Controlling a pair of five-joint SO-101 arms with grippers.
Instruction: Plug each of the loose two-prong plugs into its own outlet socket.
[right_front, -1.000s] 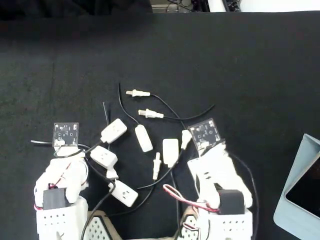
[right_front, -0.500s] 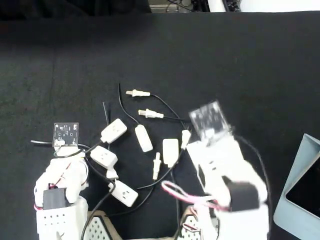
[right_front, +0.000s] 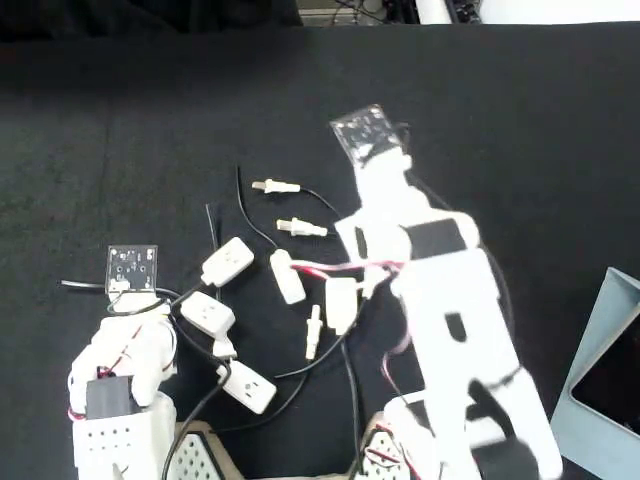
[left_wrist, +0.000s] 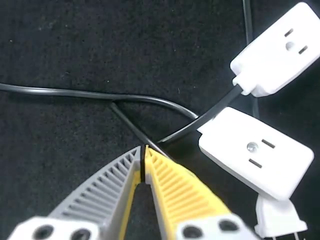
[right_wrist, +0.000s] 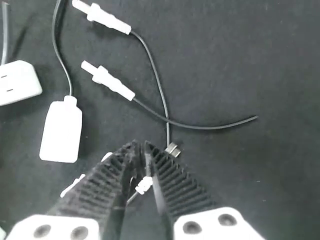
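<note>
The right hand (right_wrist: 140, 146) is closed to a thin slit. A small white piece shows through the gap, but I cannot tell whether it is gripped. The tips hang over the black worktop (right_wrist: 240, 60), just beside the bare end of a black cable (right_wrist: 156, 80) that runs off to the farther slim plug (right_wrist: 102, 17). The nearer slim plug (right_wrist: 107, 80) lies close by, both loose on the cloth.

A second ago the right arm (right_front: 440, 290) sat folded at the near edge. It has since stretched out across the middle, and its wrist now lies past both slim plugs.

The left hand (left_wrist: 142, 152) is closed, tips touching, over a thin black lead (left_wrist: 130, 124). The left arm (right_front: 120, 370) has not moved.

Beside it, three outlet sockets (right_front: 228, 261) (right_front: 208, 314) (right_front: 247, 387) lie face up with nothing plugged in. A short two-prong plug (right_front: 313, 330) lies loose between them and the right arm. Plugs and sockets lie where they did before.
</note>
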